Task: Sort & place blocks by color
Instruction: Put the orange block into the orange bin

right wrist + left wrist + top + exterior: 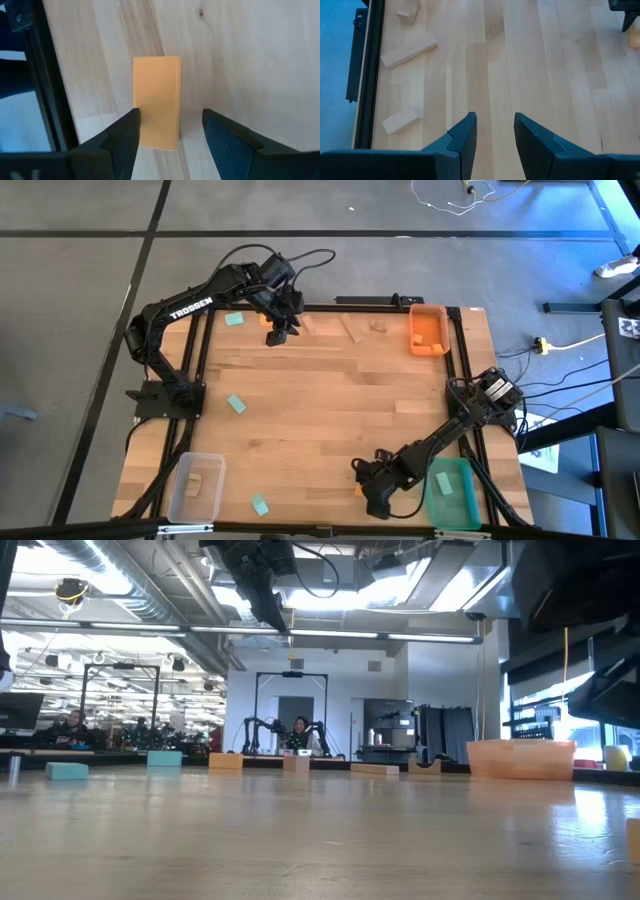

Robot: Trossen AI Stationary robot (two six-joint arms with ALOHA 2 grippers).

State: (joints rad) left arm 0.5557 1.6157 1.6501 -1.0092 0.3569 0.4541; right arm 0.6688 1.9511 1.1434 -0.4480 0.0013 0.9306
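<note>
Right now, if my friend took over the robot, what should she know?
Right end effector: open, straddling an orange block near the green bin; nothing held.
Left end effector: open and empty, raised by the table's far edge.
Done: the orange bin and clear bin each seem to hold a block.
Left: teal blocks and wood blocks lie loose on the table.
</note>
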